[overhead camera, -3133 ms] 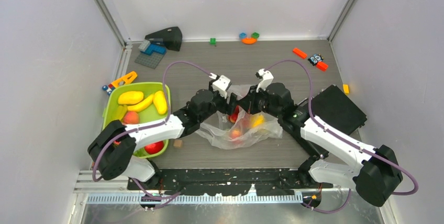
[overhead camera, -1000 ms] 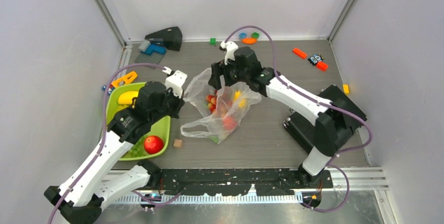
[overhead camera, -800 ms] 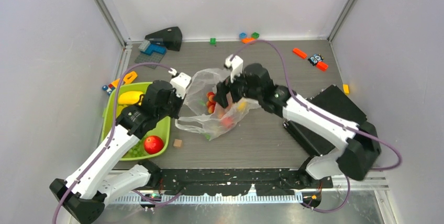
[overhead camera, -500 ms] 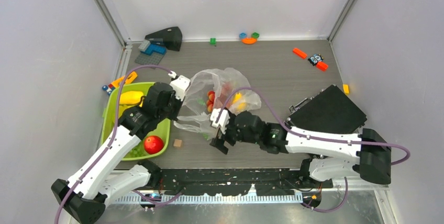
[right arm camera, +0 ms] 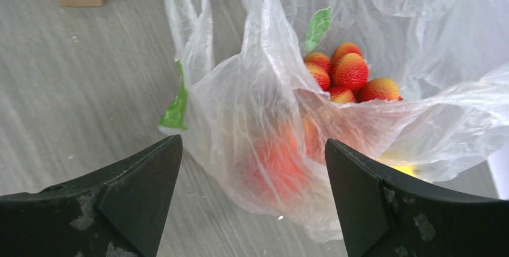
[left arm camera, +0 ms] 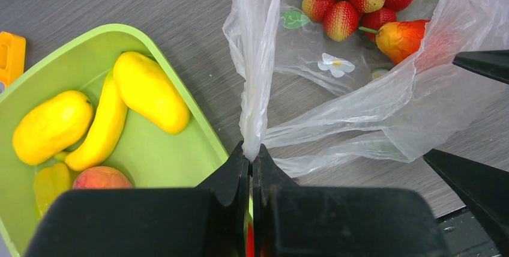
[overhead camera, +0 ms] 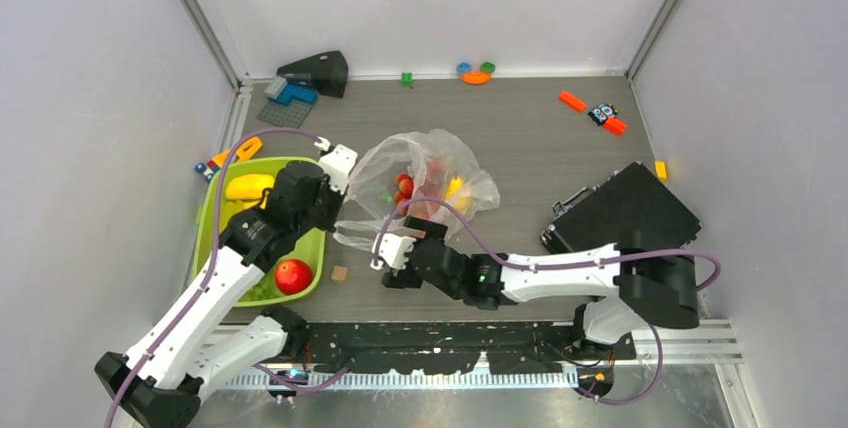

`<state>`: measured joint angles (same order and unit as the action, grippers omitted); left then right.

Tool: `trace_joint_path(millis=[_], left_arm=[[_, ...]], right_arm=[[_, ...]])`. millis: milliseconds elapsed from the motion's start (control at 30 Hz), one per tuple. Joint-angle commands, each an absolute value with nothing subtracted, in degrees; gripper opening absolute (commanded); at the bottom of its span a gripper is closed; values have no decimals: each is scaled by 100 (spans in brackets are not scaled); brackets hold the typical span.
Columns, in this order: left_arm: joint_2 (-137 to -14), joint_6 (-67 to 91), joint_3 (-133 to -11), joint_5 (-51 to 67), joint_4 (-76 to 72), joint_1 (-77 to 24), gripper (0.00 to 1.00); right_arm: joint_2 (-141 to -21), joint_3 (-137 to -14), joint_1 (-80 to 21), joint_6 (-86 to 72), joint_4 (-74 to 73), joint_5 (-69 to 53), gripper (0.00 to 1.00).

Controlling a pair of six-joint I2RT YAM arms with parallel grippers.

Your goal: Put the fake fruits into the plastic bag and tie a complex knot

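Bag (left arm camera: 255, 89) edge pinched in left jaws, right jaws wide apart facing it

Strawberries (left arm camera: 341, 20) lie in the plastic bag (overhead camera: 385, 163), just right of the tray (overhead camera: 270, 160) holding other fruits (left arm camera: 147, 92).

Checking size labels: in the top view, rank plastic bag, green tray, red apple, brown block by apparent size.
1. plastic bag and green tray: look alike, too close to rank
2. red apple
3. brown block

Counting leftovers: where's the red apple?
Top view, left side: apple in the near right corner of the green tray, just left of the wooden block.
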<state>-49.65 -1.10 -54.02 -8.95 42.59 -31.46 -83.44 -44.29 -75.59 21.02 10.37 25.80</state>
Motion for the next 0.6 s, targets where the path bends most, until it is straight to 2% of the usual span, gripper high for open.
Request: trace_joint_path(millis=[0, 167, 200, 233, 300, 333, 367, 400, 433, 500, 567], left_arm=[[-4891, -121, -5396, -805, 4014, -3111, 0], [-4871, -123, -5374, -794, 4001, -3111, 0], [-4865, -114, -5366, -824, 3991, -3111, 0], [-4866, -102, -5356, -855, 3983, -3111, 0], [-4858, -99, -5345, -921, 3972, -3111, 0], [-4849, -96, -5344, -956, 3970, -3111, 0], [-4836, -89, -5344, -1006, 3972, -3111, 0], [-4822, -95, -5344, -1055, 3965, -3111, 0], [-4811, -98, -5344, -1100, 3955, -3111, 0], [-4783, -125, -5356, -1180, 3933, -3107, 0], [-4799, -184, -5419, -1197, 3907, -3103, 0]], right_arm=[[-8806, -4885, -7633, 2580, 1548, 3391, 97], [-9386, -5273, -7633, 2589, 1429, 3741, 96], [-9474, -5304, -7623, 2581, 1408, 3769, 92], [-9512, -5345, -7617, 2582, 1398, 3816, 86], [-9507, -5371, -7590, 2579, 1369, 3967, 55], [-9491, -5375, -7547, 2577, 1366, 4027, 45], [-9421, -5367, -7517, 2556, 1364, 4105, 29], [-9369, -5360, -7445, 2530, 1356, 4131, 22], [-9244, -5343, -7396, 2463, 1355, 4142, 11], [-8941, -5314, -7236, 2267, 1310, 4027, 6], [-8550, -5317, -6907, 1947, 1195, 3692, 5]])
